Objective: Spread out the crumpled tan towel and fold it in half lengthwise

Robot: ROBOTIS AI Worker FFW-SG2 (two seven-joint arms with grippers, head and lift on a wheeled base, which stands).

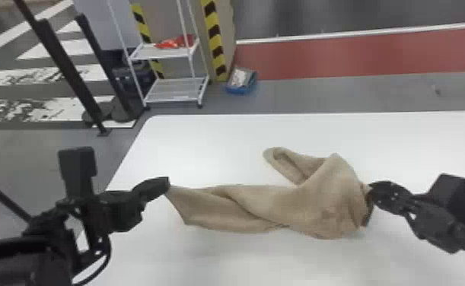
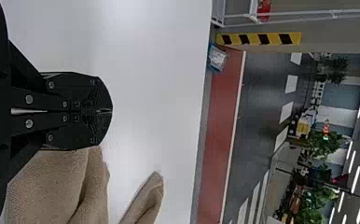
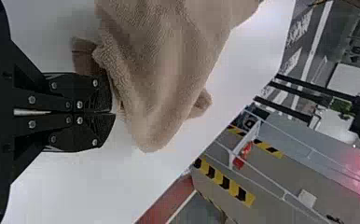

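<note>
The tan towel (image 1: 311, 205) lies across the white table (image 1: 204, 144) in front of me, twisted and folded over itself, neither flat nor halved. Its narrower end runs leftward to my left gripper (image 1: 168, 183); the fuller, bunched part sits toward my right gripper (image 1: 370, 188). A rolled flap sticks out from that bunch, toward the table's far edge.

My left fingers (image 2: 80, 93) are pressed together, pinching the towel's left corner at their tips. My right fingers (image 3: 82, 128) are also drawn together, clamped on the edge of the bunched end. My two grippers are well apart, with the cloth between them.

Beyond the table's far left corner stands a white wire rack (image 1: 176, 91) with something red (image 1: 170, 42) on its upper shelf. Just beside it, on the floor, is a blue bin (image 1: 241, 89), near a post striped yellow and black (image 1: 215, 42). A red strip (image 1: 338, 57) crosses the floor farther right, and dark posts (image 1: 67, 72) stand off to the left.
</note>
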